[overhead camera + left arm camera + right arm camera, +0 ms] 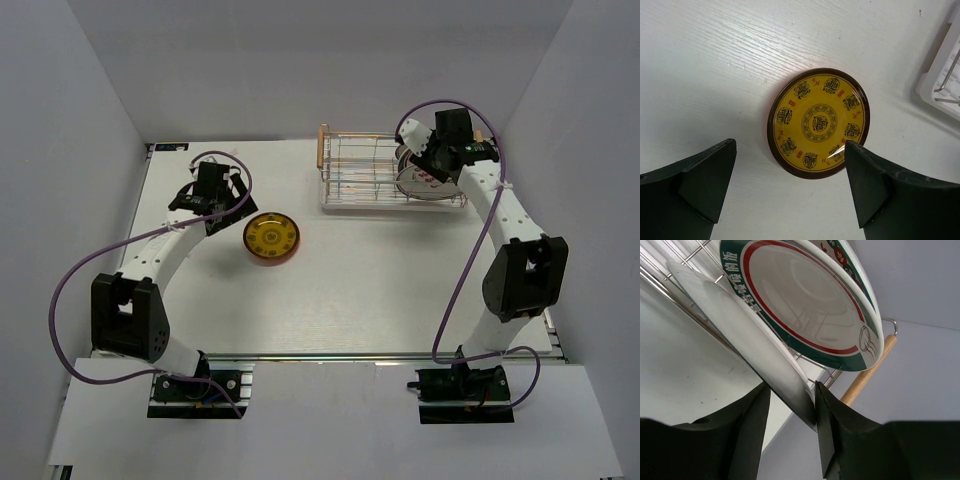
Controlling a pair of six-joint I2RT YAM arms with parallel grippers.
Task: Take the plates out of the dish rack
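The right gripper [791, 396] is closing on the lower rim of a white plate [735, 320], one finger on each side, the edge not yet filling the gap between them. The plate stands tilted in the rack [365, 172]. Just beyond it, on the far side from the fingers, leans a green-rimmed plate [805, 305] with a red ring. Past both, the rack's wooden handle [867, 375] shows.

The plate looks stiff, glazed and slick, and will likely chip if knocked. It is probably heavy enough to swing about a grip this close to the edge. The rim is the only place to hold it while it sits in the wires, so a deep, firm bite and a straight lift out seem wise.

The left gripper [790, 150] hangs spread wide and holds nothing. Below and just ahead of its fingers a small yellow plate [818, 122] lies flat on the table [715, 55], well apart from the rack.

The wires holding the white plate's foot are hidden. From above, the right arm covers that end of the rack, so how many plates remain there cannot be counted.
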